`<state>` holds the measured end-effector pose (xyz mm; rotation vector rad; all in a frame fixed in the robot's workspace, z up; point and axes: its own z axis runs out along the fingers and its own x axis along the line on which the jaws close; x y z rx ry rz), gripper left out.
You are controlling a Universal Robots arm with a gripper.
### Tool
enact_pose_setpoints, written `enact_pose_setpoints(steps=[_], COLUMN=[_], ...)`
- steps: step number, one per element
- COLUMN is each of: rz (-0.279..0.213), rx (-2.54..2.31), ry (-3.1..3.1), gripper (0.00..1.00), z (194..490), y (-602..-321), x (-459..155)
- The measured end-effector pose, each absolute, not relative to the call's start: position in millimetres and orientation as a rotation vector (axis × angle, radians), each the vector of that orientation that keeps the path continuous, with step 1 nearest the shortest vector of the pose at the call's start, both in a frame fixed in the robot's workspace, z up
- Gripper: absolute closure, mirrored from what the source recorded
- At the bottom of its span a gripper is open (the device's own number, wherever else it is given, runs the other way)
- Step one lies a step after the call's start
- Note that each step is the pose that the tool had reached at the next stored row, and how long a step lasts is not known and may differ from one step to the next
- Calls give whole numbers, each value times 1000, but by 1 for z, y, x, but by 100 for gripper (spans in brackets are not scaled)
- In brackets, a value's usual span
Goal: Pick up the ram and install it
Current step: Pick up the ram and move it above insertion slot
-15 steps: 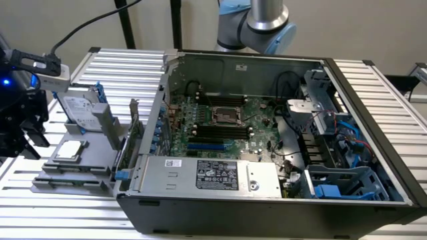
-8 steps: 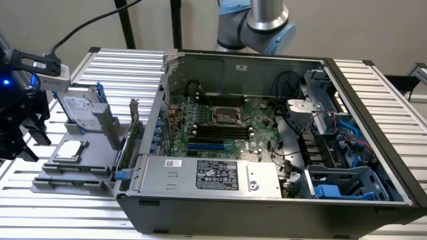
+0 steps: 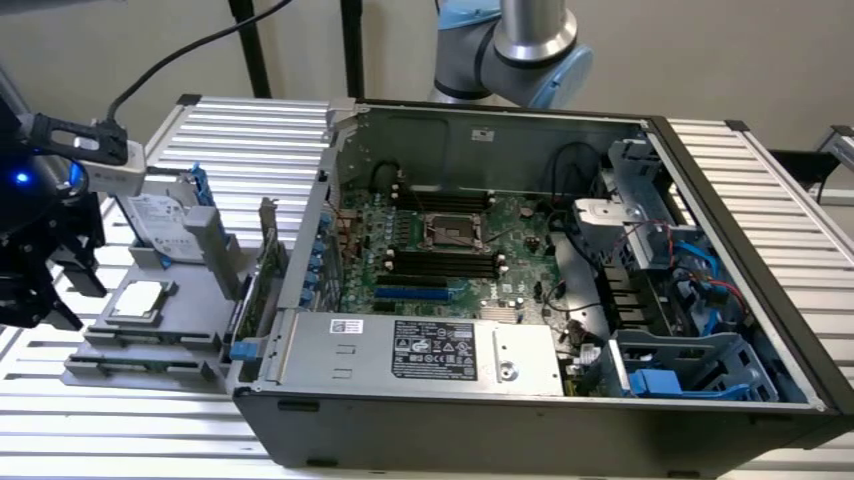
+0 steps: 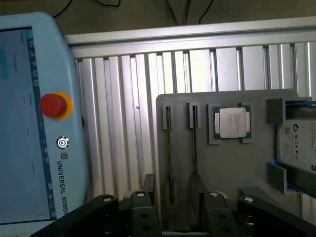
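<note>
Two ram sticks stand on edge in narrow holders of the grey tray [image 4: 232, 168]. They show as thin dark lines, one ram stick [image 4: 169, 153] beside the other [image 4: 194, 143]. My gripper [image 4: 173, 186] hovers above that end of the tray, open, with nothing between its black fingers [image 4: 148, 190]. The first stick lies in line with the gap between the fingers. In the exterior view my gripper [image 3: 51, 290] hangs at the far left over the tray [image 3: 180, 335]. The motherboard [image 3: 461, 250] with its long black slots [image 3: 434, 265] lies inside the open computer case [image 3: 534, 420].
On the tray also sit a square silver processor chip [image 4: 232, 122] and a silver hard drive with blue rails [image 4: 298, 143]. A teach pendant with a red stop button [image 4: 52, 104] lies beside the tray. The ribbed metal table [image 3: 240, 130] carries everything. A power supply [image 3: 427, 350] fills the case's front.
</note>
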<state>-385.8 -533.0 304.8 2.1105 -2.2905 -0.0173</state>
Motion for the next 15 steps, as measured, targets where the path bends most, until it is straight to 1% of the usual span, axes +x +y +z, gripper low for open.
enact_pose_setpoints(steps=[15], rz=[-16], rx=[2157], ry=[-2246], gripper=[58], z=[278], y=[-533], x=[-376])
